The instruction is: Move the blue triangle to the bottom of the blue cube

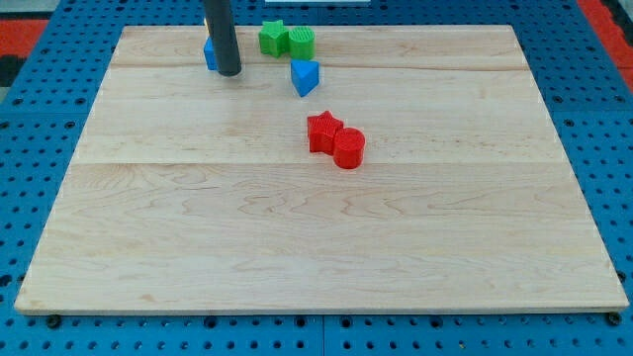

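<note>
A dark rod stands over the far left of the counter (pixel 148 247), my tip (pixel 229 73) planted just in front of the blue cube (pixel 210 53), which shows only as a sliver at the rod's left edge, the rest hidden behind it. The arm carries no hand, only this rod, so there is nothing to open, close or hold; it can only shove. To the right, near the view's top, a green star (pixel 272 38) and a green cylinder (pixel 302 43) sit touching each other, out of the working lane. Just below them lies the blue triangle (pixel 306 76), the piece to be moved, near the tip but clear of it, at the tip's right and slightly lower in the view. Further right and lower, toward the board's middle, a red star (pixel 323 132) and a red cylinder (pixel 348 148) rest pressed together, well apart from the blue pieces. By the look of it the triangle has yet to reach its place under the cube; a push leftward from its right side seems called for, with the tip first needing to circle round it.
</note>
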Controlling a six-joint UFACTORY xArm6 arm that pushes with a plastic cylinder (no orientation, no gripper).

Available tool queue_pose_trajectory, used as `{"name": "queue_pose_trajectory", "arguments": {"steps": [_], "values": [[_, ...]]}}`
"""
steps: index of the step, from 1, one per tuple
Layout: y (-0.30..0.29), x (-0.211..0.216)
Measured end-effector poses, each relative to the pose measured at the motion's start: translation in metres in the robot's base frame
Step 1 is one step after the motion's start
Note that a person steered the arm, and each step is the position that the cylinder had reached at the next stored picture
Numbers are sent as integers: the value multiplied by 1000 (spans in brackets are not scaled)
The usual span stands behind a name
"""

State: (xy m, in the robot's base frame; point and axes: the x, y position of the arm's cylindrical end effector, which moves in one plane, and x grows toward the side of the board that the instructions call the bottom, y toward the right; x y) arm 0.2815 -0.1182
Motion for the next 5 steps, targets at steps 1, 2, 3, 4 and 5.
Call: {"name": "queue_pose_trajectory", "arguments": {"steps": [1,2,3,4,5], "values": [[0,-14],[14,-16],[60,-12],[101,-15],[163,-5]]}}
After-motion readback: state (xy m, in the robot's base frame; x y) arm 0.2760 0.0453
